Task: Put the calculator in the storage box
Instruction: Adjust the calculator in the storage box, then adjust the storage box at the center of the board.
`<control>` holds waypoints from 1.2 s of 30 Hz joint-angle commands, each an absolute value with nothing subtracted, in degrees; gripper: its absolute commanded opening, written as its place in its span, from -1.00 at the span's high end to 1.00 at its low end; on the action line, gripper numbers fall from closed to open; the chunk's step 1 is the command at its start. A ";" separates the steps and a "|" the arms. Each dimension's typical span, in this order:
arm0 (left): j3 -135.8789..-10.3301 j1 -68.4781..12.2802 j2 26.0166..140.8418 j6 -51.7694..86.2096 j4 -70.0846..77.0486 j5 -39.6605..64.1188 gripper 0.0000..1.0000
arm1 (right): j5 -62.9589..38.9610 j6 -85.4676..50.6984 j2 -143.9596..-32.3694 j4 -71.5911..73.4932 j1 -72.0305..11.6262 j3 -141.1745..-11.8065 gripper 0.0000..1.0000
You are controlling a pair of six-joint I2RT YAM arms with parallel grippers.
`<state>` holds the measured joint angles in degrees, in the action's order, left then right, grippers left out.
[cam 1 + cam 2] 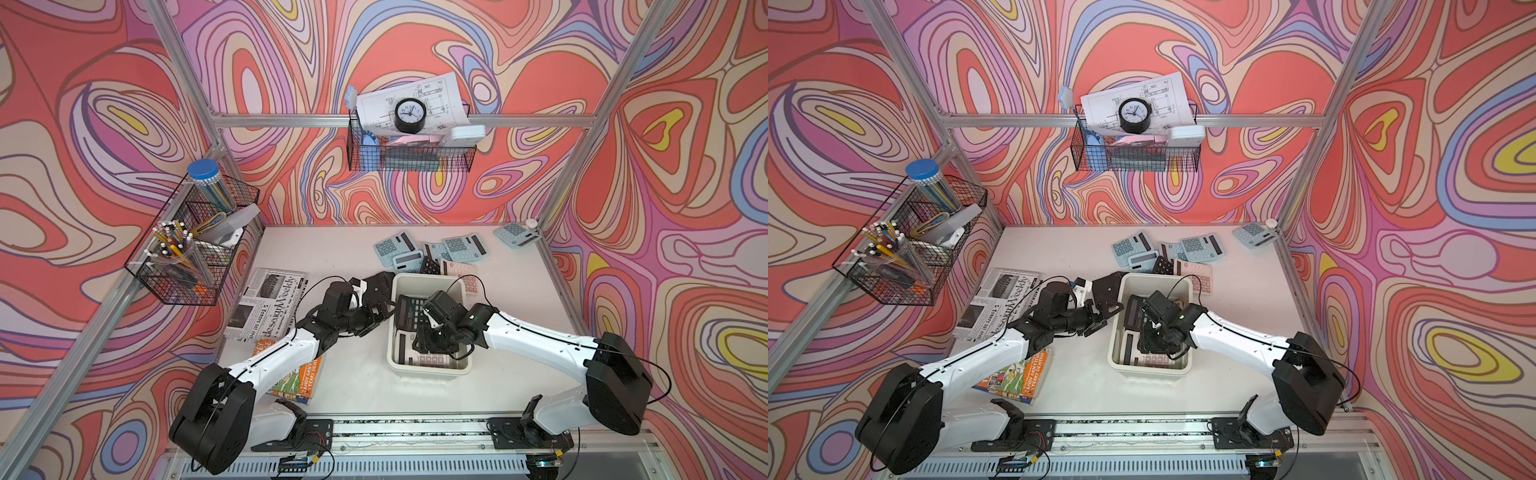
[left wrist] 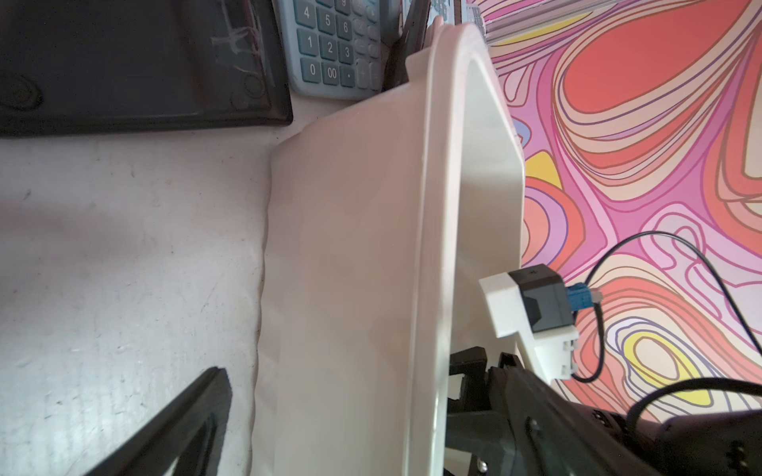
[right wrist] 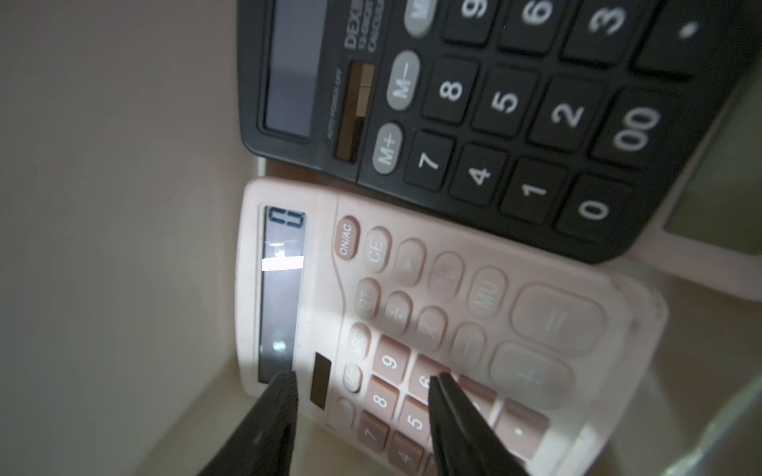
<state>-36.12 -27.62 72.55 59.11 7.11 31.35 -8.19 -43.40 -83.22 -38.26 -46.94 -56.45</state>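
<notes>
Right gripper point(image 3: 363, 395) parted, empty, inside the cream rectangular plastic storage box point(image 1: 430, 369); left gripper point(image 1: 379, 306) wide open beside it.
Your black plastic calculator point(image 3: 495, 103) is in; pastel calculators point(image 1: 392, 247) lie on the tabletop point(image 1: 316, 249).

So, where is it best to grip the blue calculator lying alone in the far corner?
Probably across its two long edges, coming from straight above: the blue calculator lies flat, face up, apart from the pile, so both edges look free.

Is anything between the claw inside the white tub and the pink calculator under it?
Nothing visible. The right gripper hangs open over the pink calculator in the storage box; a black calculator only overlaps one edge.
</notes>
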 commanded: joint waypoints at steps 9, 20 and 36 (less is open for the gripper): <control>-36.79 -33.26 72.23 59.84 5.72 28.78 -0.97 | -0.62 -38.55 -74.05 -43.97 -37.08 -64.42 -0.10; -39.43 -42.65 74.97 61.30 5.57 22.94 -0.97 | -7.18 -32.01 -70.34 -46.10 -21.37 -64.43 -0.14; -49.05 -36.03 68.37 47.23 -22.15 9.35 -0.97 | -10.09 -29.27 -68.44 -46.13 -14.30 -63.02 -0.15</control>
